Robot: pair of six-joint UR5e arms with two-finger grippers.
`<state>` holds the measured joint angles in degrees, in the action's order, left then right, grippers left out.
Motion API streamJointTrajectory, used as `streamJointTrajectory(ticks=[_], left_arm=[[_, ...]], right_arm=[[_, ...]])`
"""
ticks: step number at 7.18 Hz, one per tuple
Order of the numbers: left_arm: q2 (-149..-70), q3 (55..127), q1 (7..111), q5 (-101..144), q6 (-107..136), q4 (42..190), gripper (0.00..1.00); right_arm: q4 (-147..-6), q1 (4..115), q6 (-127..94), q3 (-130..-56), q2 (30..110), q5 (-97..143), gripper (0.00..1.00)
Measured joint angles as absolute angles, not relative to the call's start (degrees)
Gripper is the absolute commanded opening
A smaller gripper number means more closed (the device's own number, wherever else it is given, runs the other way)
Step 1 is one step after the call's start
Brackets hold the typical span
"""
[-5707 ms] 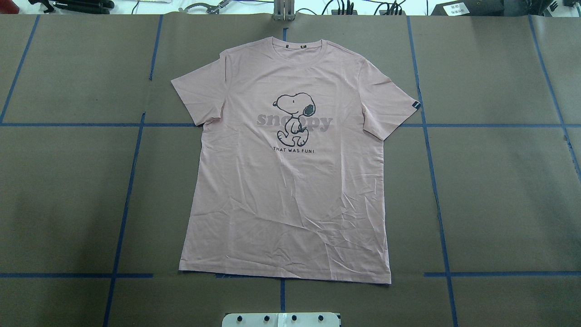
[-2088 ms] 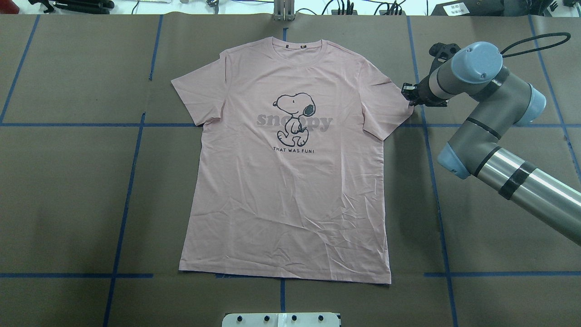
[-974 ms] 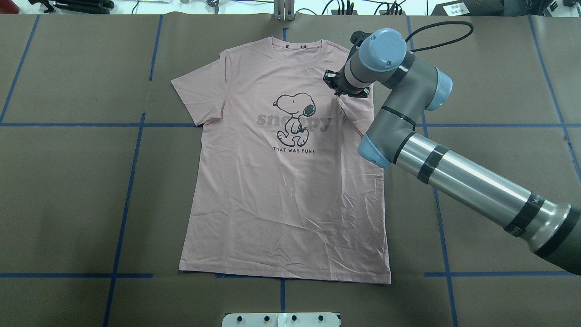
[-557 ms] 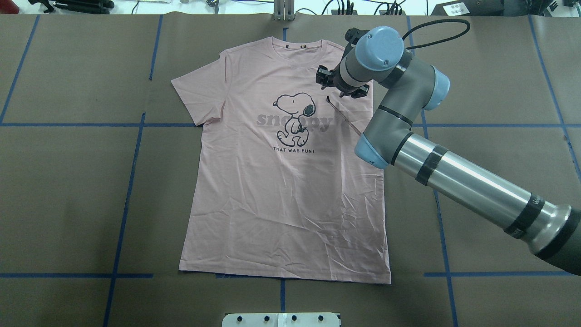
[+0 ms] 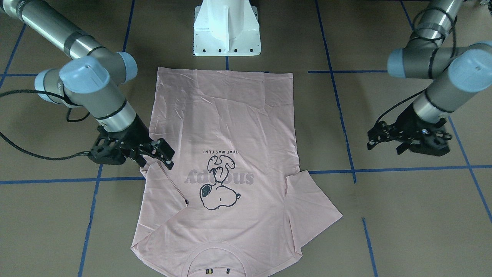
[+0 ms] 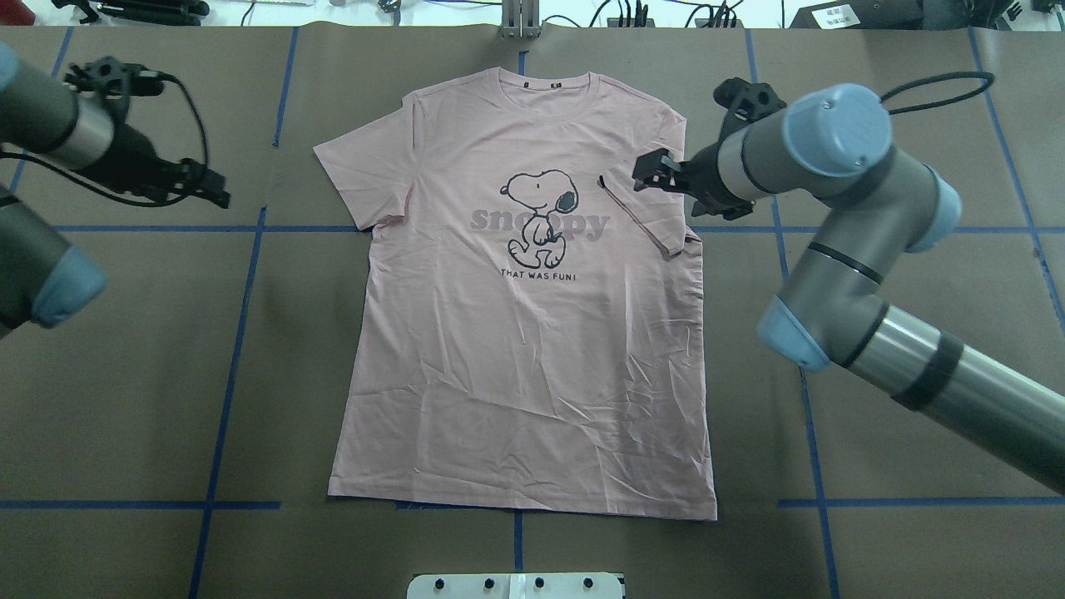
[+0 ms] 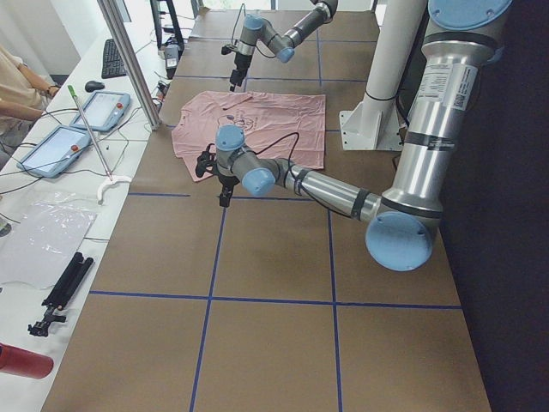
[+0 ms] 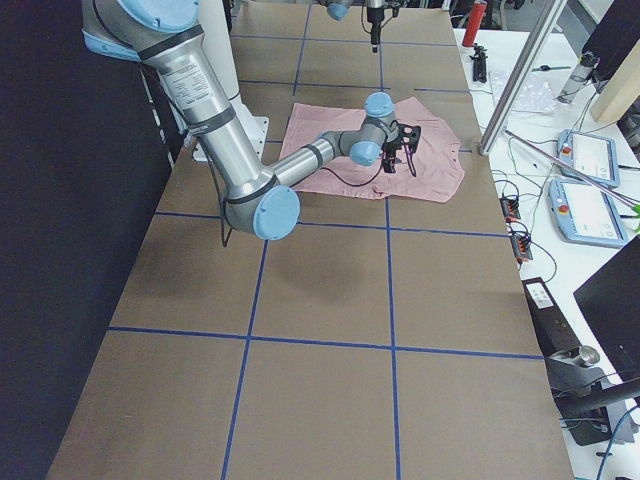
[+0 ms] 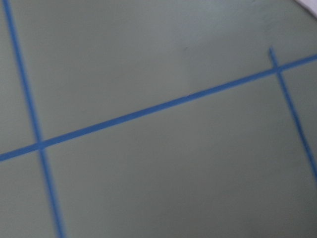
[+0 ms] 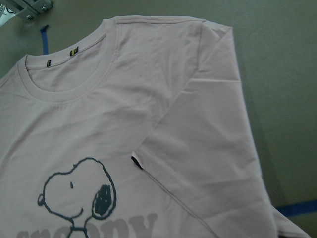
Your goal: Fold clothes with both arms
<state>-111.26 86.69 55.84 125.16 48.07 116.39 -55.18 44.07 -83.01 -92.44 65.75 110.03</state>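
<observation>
On table (image 6: 125,374), T-shirt (image 6: 532,374) flat, right sleeve (image 6: 653,208) folded inward — right jaws spread, empty; left jaws likewise.

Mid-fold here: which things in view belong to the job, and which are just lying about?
Job: pink T-shirt, its folded-in sleeve, right gripper, left gripper.
Lying about: white pedestal base, tablets, keyboard, folded tripod, red cylinder.

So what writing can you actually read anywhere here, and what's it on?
"THAT WAS FUN!": black, on the T-shirt front.
"snoopy": grey, same front, its middle letters partly covered by the dog.
Collar tags: too small to read.
Nothing else is legible.
</observation>
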Motion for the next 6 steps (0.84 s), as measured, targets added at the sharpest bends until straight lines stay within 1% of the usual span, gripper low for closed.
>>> streamJointTrajectory(ticks=[1, 2, 3, 5, 6], left_arm=[[-116.6, 81.0, 53.7, 124.4, 53.8, 117.5, 0.99], [-119.4, 77.0, 52.4, 122.8, 57.3, 120.5, 0.96], [-121.8, 73.3, 51.8, 120.1, 59.1, 123.5, 0.92], [-127.1, 65.2, 51.4, 116.7, 60.5, 126.7, 0.83], [-128.4, 61.7, 51.3, 115.0, 60.7, 129.3, 0.76]], right_arm=[[-55.1, 44.1, -83.2, -98.5, 71.1, 110.7, 1.0], [-54.9, 44.0, -83.3, -102.9, 75.1, 111.7, 1.0], [-54.6, 43.8, -83.3, -105.6, 77.8, 112.5, 1.0], [-54.4, 43.1, -83.2, -107.2, 79.3, 112.6, 1.0], [-54.4, 43.0, -82.9, -107.4, 79.4, 112.3, 1.0]])
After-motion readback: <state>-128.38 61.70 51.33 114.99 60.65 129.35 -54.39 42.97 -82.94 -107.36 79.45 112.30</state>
